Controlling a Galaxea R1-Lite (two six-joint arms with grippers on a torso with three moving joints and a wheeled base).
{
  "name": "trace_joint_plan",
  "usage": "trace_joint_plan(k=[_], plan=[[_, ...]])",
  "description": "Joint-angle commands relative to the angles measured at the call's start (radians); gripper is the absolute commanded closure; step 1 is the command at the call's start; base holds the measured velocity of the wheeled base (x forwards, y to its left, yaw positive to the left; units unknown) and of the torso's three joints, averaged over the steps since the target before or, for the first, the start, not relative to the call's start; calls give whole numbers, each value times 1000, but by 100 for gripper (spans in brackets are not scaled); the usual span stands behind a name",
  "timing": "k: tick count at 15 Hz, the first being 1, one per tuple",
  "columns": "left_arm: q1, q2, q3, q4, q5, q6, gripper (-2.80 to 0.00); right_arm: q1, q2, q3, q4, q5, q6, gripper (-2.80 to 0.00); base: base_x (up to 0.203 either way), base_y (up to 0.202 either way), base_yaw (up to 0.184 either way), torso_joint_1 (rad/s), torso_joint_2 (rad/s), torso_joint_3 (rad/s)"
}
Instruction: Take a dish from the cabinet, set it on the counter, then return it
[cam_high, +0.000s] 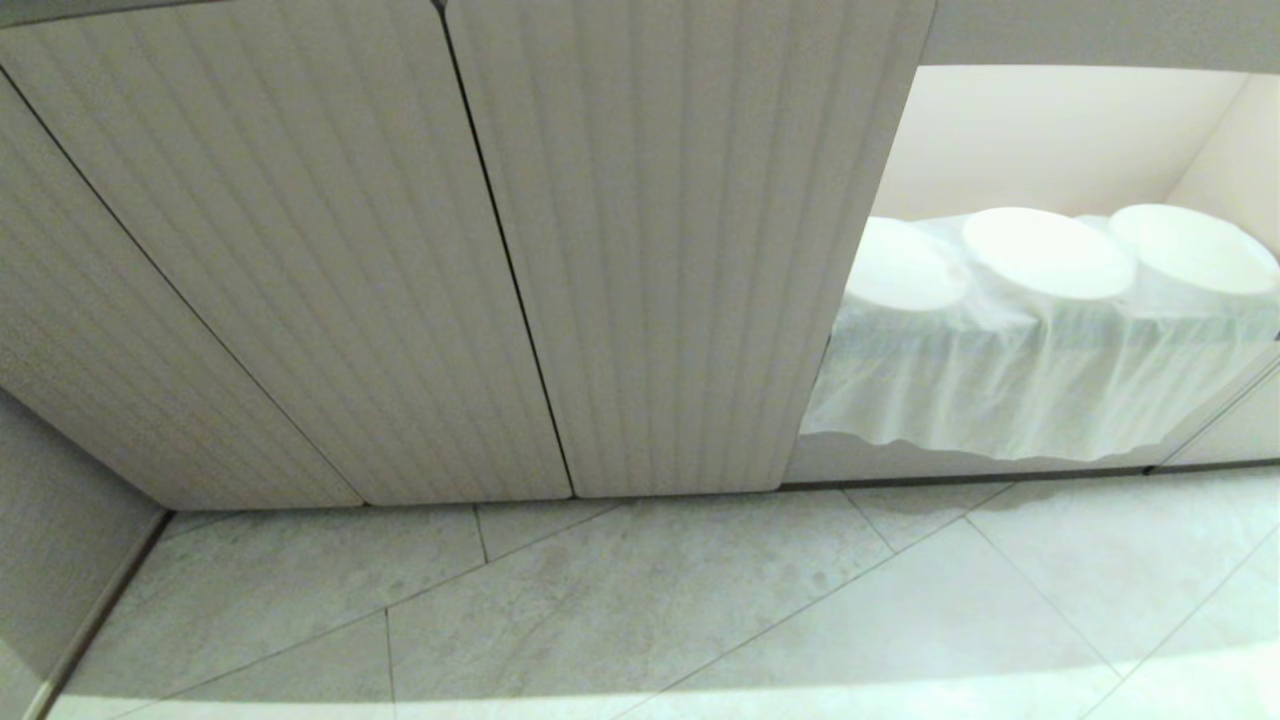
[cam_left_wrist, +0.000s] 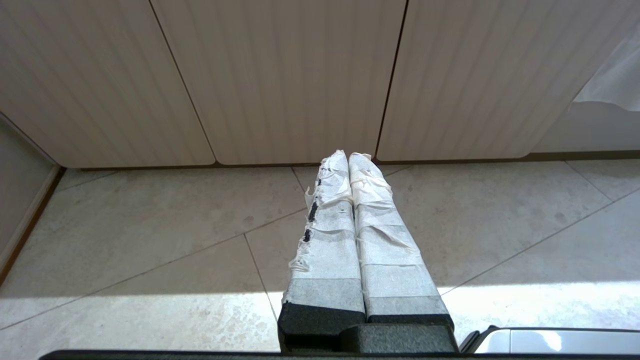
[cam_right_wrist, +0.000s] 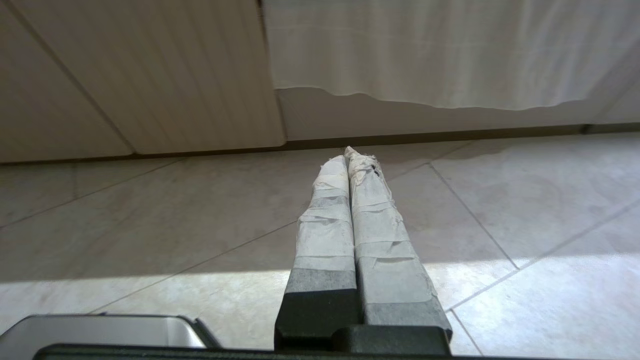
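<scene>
Three ribbed cabinet (cam_high: 400, 250) doors (beige, shut)

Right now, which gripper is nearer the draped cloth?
Right. The right gripper points at the floor just below the cloth; the left gripper faces the closed ribbed doors.

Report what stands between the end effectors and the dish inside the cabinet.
The cabinet's ribbed doors are closed, and no dish shows behind them. Left end effector and right end effector are both shut, low over the floor tiles, short of the doors. The open compartment to the right holds only cloth-draped plates.
</scene>
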Motion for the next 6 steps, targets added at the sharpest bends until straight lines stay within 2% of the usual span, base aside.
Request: trace_joint_plan(k=[1, 6], plan=[[0, 0, 0, 0, 0, 0, 0, 0, 3, 2, 0, -24, -11, 0, 0, 0, 0, 0, 0, 0], [0, 0, 0, 0, 1, 0, 0, 2, 3, 0, 0, -21, 20, 0, 0, 0, 0, 0, 0, 0]])
